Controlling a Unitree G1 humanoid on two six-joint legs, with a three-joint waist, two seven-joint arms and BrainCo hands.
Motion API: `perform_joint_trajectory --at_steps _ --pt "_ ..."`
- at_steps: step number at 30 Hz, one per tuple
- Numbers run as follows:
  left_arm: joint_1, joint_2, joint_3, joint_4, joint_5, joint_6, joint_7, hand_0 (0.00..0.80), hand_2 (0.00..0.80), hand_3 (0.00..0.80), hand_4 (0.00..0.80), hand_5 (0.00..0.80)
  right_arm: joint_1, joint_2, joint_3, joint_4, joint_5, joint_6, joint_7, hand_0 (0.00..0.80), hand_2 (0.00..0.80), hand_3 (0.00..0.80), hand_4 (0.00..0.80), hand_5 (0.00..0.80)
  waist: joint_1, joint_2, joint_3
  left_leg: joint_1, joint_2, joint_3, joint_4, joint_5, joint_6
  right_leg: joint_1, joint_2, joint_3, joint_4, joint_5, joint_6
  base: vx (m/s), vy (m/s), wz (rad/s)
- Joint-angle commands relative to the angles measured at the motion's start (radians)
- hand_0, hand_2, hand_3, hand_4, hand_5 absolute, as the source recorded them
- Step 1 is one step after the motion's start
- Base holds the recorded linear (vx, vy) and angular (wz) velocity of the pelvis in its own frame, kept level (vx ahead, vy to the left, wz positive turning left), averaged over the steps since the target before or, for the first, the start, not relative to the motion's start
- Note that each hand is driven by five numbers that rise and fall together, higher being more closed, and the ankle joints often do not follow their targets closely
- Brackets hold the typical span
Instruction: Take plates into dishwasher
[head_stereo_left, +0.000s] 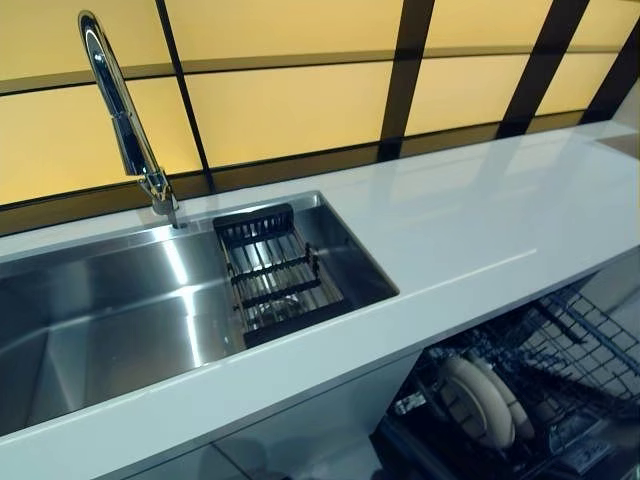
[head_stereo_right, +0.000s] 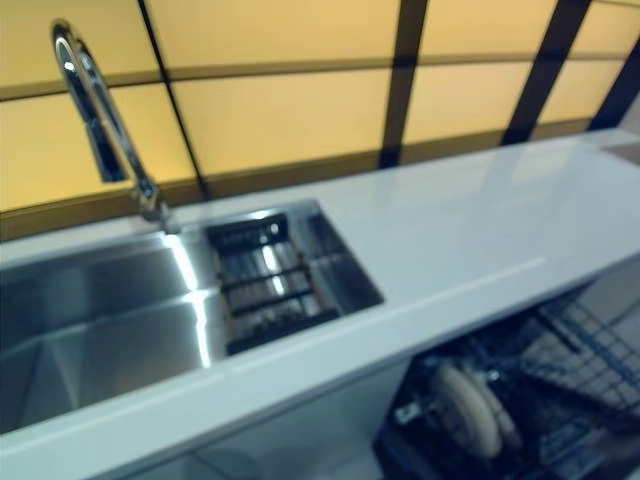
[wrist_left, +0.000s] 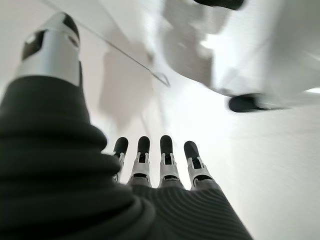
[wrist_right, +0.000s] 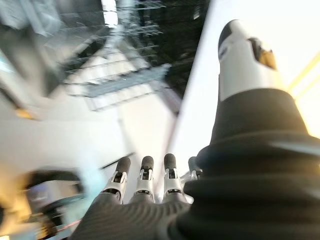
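White plates (head_stereo_left: 478, 400) stand on edge in the lower rack (head_stereo_left: 560, 350) of the open dishwasher under the counter at the lower right; they also show in the right eye view (head_stereo_right: 466, 408). Neither hand shows in the eye views. My left hand (wrist_left: 160, 165) shows in its wrist view with straight fingers, empty, over a pale floor. My right hand (wrist_right: 145, 182) shows in its wrist view with straight fingers, empty, next to the white counter front with the dishwasher rack (wrist_right: 125, 85) beyond.
A steel sink (head_stereo_left: 110, 320) with a tall chrome tap (head_stereo_left: 125, 120) is set in the white counter (head_stereo_left: 480, 220). A dark dish rack (head_stereo_left: 275, 275) sits in the sink's right end and holds no plates. Yellow panels form the back wall.
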Motion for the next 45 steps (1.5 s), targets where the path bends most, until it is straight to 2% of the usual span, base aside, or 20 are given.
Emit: perform_joint_trajectory --at_steps 1,3,5,6,7,8,10,12,14,15,17,21,23,26,27,29,30,33,38,45 --pt "0.050 0.052 -0.019 0.064 -0.014 -0.005 0.027 0.000 0.000 0.000 0.000 0.000 -0.068 -0.042 -0.056 0.065 0.064 -0.041 -0.087 0.000 0.000 0.000 0.000 0.000 0.027 -0.049 -0.024 0.171 0.026 0.047 -0.053 -0.131 0.005 -0.192 0.077 0.045 -0.114 0.184 0.092 -0.526 0.219 0.42" --pt "0.066 0.055 0.002 0.080 -0.025 -0.006 0.052 0.000 0.000 0.000 0.000 0.000 -0.088 -0.035 -0.031 0.070 0.043 -0.043 -0.093 0.000 0.000 0.000 0.000 0.000 0.040 -0.042 -0.022 0.154 0.025 0.042 -0.032 -0.125 0.010 -0.174 0.090 0.053 -0.140 0.189 0.094 -0.344 0.162 0.49" --pt "0.117 0.075 0.031 0.099 -0.065 0.011 0.078 0.000 0.000 0.000 0.000 0.000 -0.177 -0.064 0.049 0.105 0.046 -0.044 -0.082 0.000 0.000 0.000 0.000 0.000 0.074 -0.044 -0.031 0.144 -0.020 -0.102 0.057 -0.081 0.008 -0.183 0.100 0.091 -0.177 0.216 0.092 -0.402 0.229 0.75" --pt "0.123 0.076 0.035 0.101 -0.065 0.012 0.077 0.000 0.000 0.000 0.000 0.000 -0.201 -0.068 0.071 0.114 0.047 -0.047 -0.079 0.000 0.000 0.000 0.000 0.000 0.076 -0.042 -0.033 0.145 -0.022 -0.114 0.064 -0.076 0.007 -0.184 0.103 0.094 -0.178 0.216 0.091 -0.377 0.225 -0.02" --pt "0.149 0.083 0.051 0.116 -0.075 0.018 0.082 0.000 0.000 0.000 0.000 0.000 -0.314 -0.076 0.166 0.146 0.038 -0.056 -0.068 0.000 0.000 0.000 0.000 0.000 0.106 -0.045 -0.033 0.130 -0.052 -0.192 0.115 -0.062 0.024 -0.180 0.115 0.113 -0.182 0.214 0.083 -0.358 0.210 -0.44" --pt "0.162 0.085 0.058 0.119 -0.075 0.019 0.075 0.000 0.000 0.000 0.000 0.000 -0.386 -0.074 0.228 0.159 0.038 -0.061 -0.064 0.000 0.000 0.000 0.000 0.000 0.126 -0.051 -0.029 0.108 -0.076 -0.216 0.144 -0.066 0.040 -0.171 0.124 0.121 -0.186 0.210 0.075 -0.488 0.269 -0.50" --pt "0.167 0.087 0.075 0.113 -0.067 -0.015 0.066 0.000 0.000 0.000 0.000 0.000 -0.501 -0.051 0.333 0.183 0.006 -0.069 -0.071 0.000 0.000 0.000 0.000 0.000 0.143 -0.063 -0.017 0.098 -0.130 -0.179 0.160 -0.158 0.073 -0.174 0.120 0.098 -0.211 0.231 0.089 -0.436 0.203 -0.86" --pt "0.143 0.111 0.066 0.096 -0.048 -0.014 0.037 0.000 0.000 0.000 0.000 0.000 -0.537 -0.033 0.376 0.201 0.006 -0.082 -0.059 0.000 0.000 0.000 0.000 0.000 0.124 -0.072 -0.010 0.117 -0.169 -0.161 0.142 -0.260 0.103 -0.229 0.105 0.103 -0.236 0.284 0.137 -0.308 0.140 -0.74" --pt "0.131 0.122 0.053 0.075 -0.019 -0.010 0.014 0.000 0.000 0.000 0.000 0.000 -0.527 -0.025 0.375 0.191 -0.001 -0.077 -0.058 0.000 0.000 0.000 0.000 0.000 0.116 -0.072 0.005 0.124 -0.189 -0.178 0.139 -0.310 0.118 -0.272 0.096 0.117 -0.240 0.312 0.167 -0.190 0.079 0.00" --pt "0.113 0.136 0.039 0.040 -0.019 0.012 0.011 0.000 0.000 0.000 0.000 0.000 -0.485 -0.013 0.347 0.148 0.000 -0.069 -0.051 0.000 0.000 0.000 0.000 0.000 0.103 -0.075 0.043 0.133 -0.211 -0.176 0.143 -0.353 0.143 -0.300 0.078 0.103 -0.234 0.341 0.186 -0.240 0.025 0.05" --pt "0.101 0.157 0.037 0.031 -0.025 0.003 0.003 0.000 0.000 0.000 0.000 0.000 -0.416 -0.003 0.299 0.089 0.023 -0.047 -0.046 0.000 0.000 0.000 0.000 0.000 0.102 -0.087 0.073 0.135 -0.225 -0.162 0.137 -0.353 0.156 -0.272 0.048 0.112 -0.166 0.340 0.184 -0.365 0.011 -0.28" --pt "0.129 0.154 0.037 0.060 -0.045 0.004 -0.004 0.000 0.000 0.000 0.000 0.000 -0.406 0.014 0.261 0.086 0.050 -0.026 -0.054 0.000 0.000 0.000 0.000 0.000 0.165 -0.071 0.062 0.115 -0.200 -0.084 0.050 -0.292 0.149 -0.172 0.007 0.084 0.021 0.269 0.148 -0.557 -0.048 -0.69" --pt "0.144 0.153 0.055 0.089 -0.072 0.015 -0.009 0.000 0.000 0.000 0.000 0.000 -0.422 0.046 0.246 0.132 0.037 -0.039 -0.087 0.000 0.000 0.000 0.000 0.000 0.222 -0.058 0.033 0.024 -0.164 -0.040 0.035 -0.222 0.147 -0.046 -0.079 0.100 0.044 0.228 0.139 -0.647 -0.235 -0.84" --pt "0.152 0.156 0.073 0.103 -0.079 0.018 -0.008 0.000 0.000 0.000 0.000 0.000 -0.386 0.064 0.218 0.149 0.065 -0.045 -0.107 0.000 0.000 0.000 0.000 0.000 0.265 -0.061 0.003 -0.045 -0.136 -0.022 0.034 -0.190 0.144 0.068 -0.147 0.098 0.013 0.221 0.152 -0.386 -0.269 -0.77" --pt "0.162 0.160 0.083 0.117 -0.066 0.013 -0.005 0.000 0.000 0.000 0.000 0.000 -0.333 0.080 0.176 0.152 0.083 -0.054 -0.138 0.000 0.000 0.000 0.000 0.000 0.298 -0.076 -0.021 -0.086 -0.113 -0.004 0.051 -0.185 0.132 0.154 -0.215 0.086 -0.059 0.248 0.181 -0.393 -0.410 -0.80" --pt "0.160 0.170 0.086 0.126 -0.065 0.006 -0.001 0.000 0.000 0.000 0.000 0.000 -0.306 0.090 0.154 0.158 0.106 -0.063 -0.148 0.000 0.000 0.000 0.000 0.000 0.305 -0.085 -0.031 -0.101 -0.097 -0.005 0.069 -0.192 0.118 0.180 -0.245 0.091 -0.121 0.278 0.202 -0.286 -0.367 -0.64" --pt "0.147 0.188 0.094 0.117 -0.051 0.020 -0.002 0.000 0.000 0.000 0.000 0.000 -0.295 0.110 0.143 0.150 0.095 -0.057 -0.160 0.000 0.000 0.000 0.000 0.000 0.304 -0.092 -0.031 -0.121 -0.065 0.009 0.096 -0.197 0.093 0.175 -0.270 0.105 -0.161 0.303 0.231 -0.215 -0.292 -0.58" --pt "0.130 0.199 0.091 0.092 -0.068 0.014 0.023 0.000 0.000 0.000 0.000 0.000 -0.337 0.133 0.178 0.141 0.154 -0.021 -0.179 0.000 0.000 0.000 0.000 0.000 0.307 -0.100 -0.024 -0.131 -0.020 0.025 0.125 -0.206 0.074 0.144 -0.244 0.099 -0.177 0.249 0.235 -0.210 -0.275 -0.53" --pt "0.097 0.165 0.094 0.052 -0.096 0.013 0.023 0.000 0.000 0.000 0.000 0.000 -0.298 0.215 0.140 0.095 0.259 0.034 -0.139 0.000 0.000 0.000 0.000 0.000 0.291 -0.090 -0.029 -0.114 0.006 0.044 0.084 -0.162 0.056 0.139 -0.203 0.083 -0.186 0.213 0.239 -0.127 -0.126 -0.35" --pt "0.080 0.105 0.065 0.060 -0.119 -0.033 0.036 0.000 0.000 0.000 0.000 0.000 -0.204 0.372 0.060 0.118 0.486 0.081 -0.128 0.000 0.000 0.000 0.000 0.000 0.291 -0.077 -0.029 -0.077 -0.009 0.036 0.021 -0.142 0.053 0.164 -0.183 0.049 -0.196 0.178 0.235 -0.059 -0.050 0.02"
